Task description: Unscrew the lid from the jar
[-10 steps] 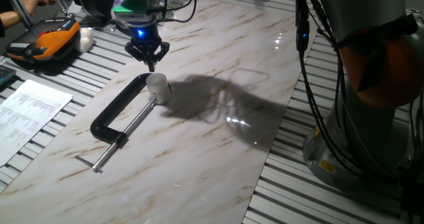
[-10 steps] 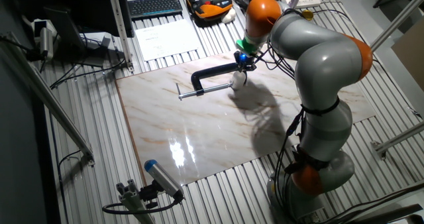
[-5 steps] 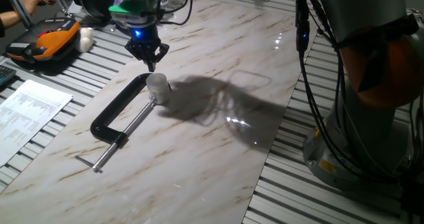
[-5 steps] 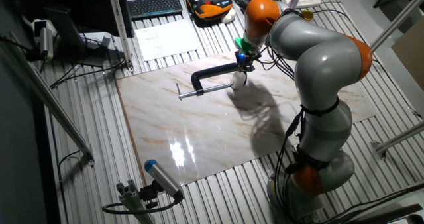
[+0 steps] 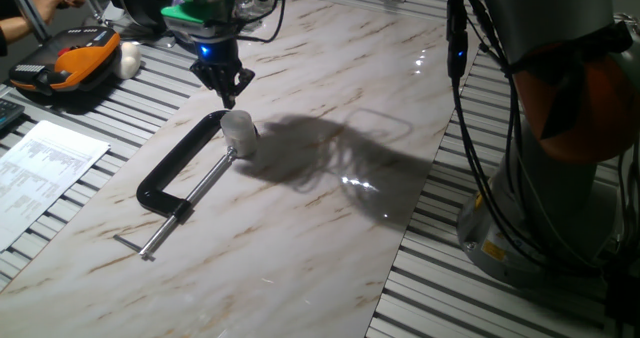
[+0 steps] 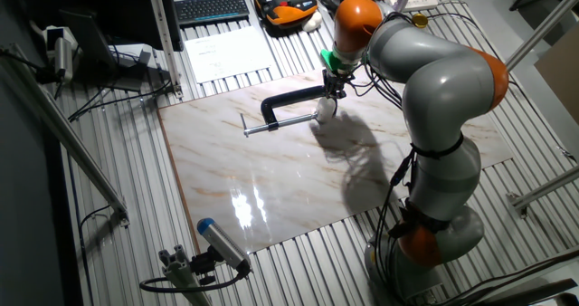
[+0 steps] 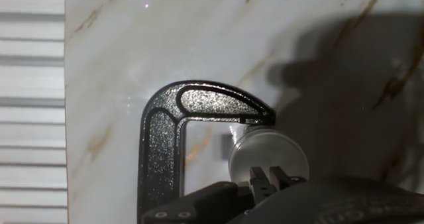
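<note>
In one fixed view, the jar [image 5: 239, 136] stands on the marble board [image 5: 300, 208] inside the jaw end of the black C-clamp [image 5: 180, 173], its lid [image 5: 237, 124] on top. The gripper [image 5: 227, 96] hangs just above and behind the lid, fingertips pressed together and clear of it.

In the other fixed view, the gripper [image 6: 332, 90] is above the jar [image 6: 325, 110] at the clamp's [image 6: 288, 105] end.

In the hand view, the lid [image 7: 268, 156] lies beside the clamp's curved arm [image 7: 179, 128], the closed fingertips [image 7: 265, 179] over its near edge.
</note>
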{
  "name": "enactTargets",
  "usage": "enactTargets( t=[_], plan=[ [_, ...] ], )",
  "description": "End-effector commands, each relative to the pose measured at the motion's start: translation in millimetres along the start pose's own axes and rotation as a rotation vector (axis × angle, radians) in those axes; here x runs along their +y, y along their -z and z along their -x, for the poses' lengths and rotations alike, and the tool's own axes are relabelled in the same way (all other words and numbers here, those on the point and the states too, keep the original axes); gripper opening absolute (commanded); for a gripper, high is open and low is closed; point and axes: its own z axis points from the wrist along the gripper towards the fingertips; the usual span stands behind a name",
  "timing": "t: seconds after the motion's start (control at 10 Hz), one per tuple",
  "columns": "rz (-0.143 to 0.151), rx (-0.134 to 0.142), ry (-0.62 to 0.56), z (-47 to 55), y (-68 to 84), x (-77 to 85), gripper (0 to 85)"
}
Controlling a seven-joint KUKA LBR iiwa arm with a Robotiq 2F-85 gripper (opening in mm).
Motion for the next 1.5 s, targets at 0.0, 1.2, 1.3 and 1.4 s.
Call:
enactTargets(
  t=[0.0, 1.2, 1.3, 1.4],
  plan=[
    [-0.002, -0.006, -0.112, -0.1, 0.0, -0.1, 17.0],
    [-0.01, -0.011, -0.15, -0.5, -0.8, 0.2, 68.0],
    [-0.01, -0.011, -0.151, -0.5, -1.1, 0.2, 85.0],
    [-0.01, -0.011, -0.154, -0.5, -1.2, 0.1, 85.0]
  ],
)
